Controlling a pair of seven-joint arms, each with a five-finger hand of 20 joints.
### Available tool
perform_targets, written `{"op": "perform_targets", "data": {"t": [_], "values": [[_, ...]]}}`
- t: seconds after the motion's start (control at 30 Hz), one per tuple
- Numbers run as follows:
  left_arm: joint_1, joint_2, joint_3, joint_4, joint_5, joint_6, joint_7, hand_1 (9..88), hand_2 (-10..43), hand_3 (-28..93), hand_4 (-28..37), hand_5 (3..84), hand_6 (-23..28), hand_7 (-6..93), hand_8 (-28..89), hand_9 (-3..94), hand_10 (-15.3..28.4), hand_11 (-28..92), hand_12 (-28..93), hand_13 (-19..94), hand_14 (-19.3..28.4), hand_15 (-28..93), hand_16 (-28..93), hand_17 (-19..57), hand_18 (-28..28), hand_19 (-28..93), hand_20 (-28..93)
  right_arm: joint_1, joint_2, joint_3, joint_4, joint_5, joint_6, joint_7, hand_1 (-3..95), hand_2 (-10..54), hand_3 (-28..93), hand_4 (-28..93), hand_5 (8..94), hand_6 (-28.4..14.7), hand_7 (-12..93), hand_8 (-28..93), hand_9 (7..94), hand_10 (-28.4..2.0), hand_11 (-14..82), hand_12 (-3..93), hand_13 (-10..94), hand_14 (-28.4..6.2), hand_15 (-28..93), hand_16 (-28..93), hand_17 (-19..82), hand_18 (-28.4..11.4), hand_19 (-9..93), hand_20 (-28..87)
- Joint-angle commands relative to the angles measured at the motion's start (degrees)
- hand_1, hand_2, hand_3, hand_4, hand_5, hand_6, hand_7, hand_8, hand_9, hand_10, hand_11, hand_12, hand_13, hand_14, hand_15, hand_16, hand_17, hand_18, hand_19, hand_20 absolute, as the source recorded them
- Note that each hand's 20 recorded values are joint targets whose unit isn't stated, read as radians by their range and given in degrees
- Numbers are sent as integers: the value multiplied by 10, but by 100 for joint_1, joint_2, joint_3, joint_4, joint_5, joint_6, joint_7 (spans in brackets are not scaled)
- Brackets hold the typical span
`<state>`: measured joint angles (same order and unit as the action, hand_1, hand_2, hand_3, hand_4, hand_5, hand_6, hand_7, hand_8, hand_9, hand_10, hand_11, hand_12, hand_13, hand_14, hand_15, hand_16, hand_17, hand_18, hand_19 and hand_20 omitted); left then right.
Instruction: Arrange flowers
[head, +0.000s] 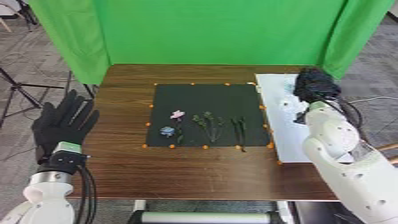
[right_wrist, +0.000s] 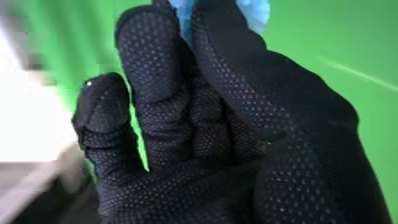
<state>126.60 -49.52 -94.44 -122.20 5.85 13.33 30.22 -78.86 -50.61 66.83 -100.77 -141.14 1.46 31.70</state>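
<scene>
In the head view my right hand is over the far part of the white board at the right. The right wrist view has my right hand with its thumb and a finger pinching a light blue flower, mostly hidden behind the glove. On the black mat lie a pink flower, a blue flower, a leafy green sprig and thin green stems. To the left of the mat, my left hand is open with straight fingers.
Small orange markers line the mat's edges on the brown table. Beyond the table's far edge hangs a green curtain. A dark tripod stands on the floor at the left.
</scene>
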Motion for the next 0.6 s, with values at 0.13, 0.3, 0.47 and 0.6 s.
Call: {"op": "perform_targets", "data": {"t": [0.13, 0.3, 0.47, 0.6], "values": [[-165, -62, 203, 69, 36, -90, -120, 267, 102, 725, -283, 391, 56, 128, -91, 307, 118, 175, 90, 206, 130, 305, -73, -45, 128, 325, 92, 1221, -1406, -1516, 274, 55, -196, -1150, 642, -95, 717, -283, 735, 2, 319, 28, 852, -82, 94, 409, 741, -52, 432, 457, 389, -194, 832, 407], [-259, -33, 284, 98, 64, -96, -168, 267, 103, 724, -283, 391, 57, 127, -91, 308, 119, 174, 90, 206, 134, 309, -74, -47, 130, 328, 92, 1317, -1675, -1944, 631, -249, -425, -1444, 640, -95, 714, -283, 730, 6, 325, 22, 850, -79, 93, 405, 738, -50, 434, 456, 386, -196, 830, 412], [-295, -34, 299, 126, 68, -91, -185, 269, 105, 719, -283, 390, 57, 126, -90, 308, 119, 173, 90, 207, 137, 310, -74, -50, 132, 332, 92, 1329, -1784, -2305, 1021, -783, -232, -1574, 638, -95, 710, -283, 728, 6, 327, 16, 850, -78, 93, 403, 738, -50, 434, 455, 385, -196, 829, 416], [-284, -87, 275, 126, 75, -31, -210, 269, 108, 718, -283, 390, 58, 125, -90, 308, 119, 171, 89, 208, 137, 309, -76, -50, 133, 333, 91, 1357, -1829, -2452, 1273, -1029, -74, -1508, 632, -95, 704, -283, 725, 9, 331, 11, 851, -76, 92, 398, 737, -50, 437, 453, 385, -200, 831, 421]]}}
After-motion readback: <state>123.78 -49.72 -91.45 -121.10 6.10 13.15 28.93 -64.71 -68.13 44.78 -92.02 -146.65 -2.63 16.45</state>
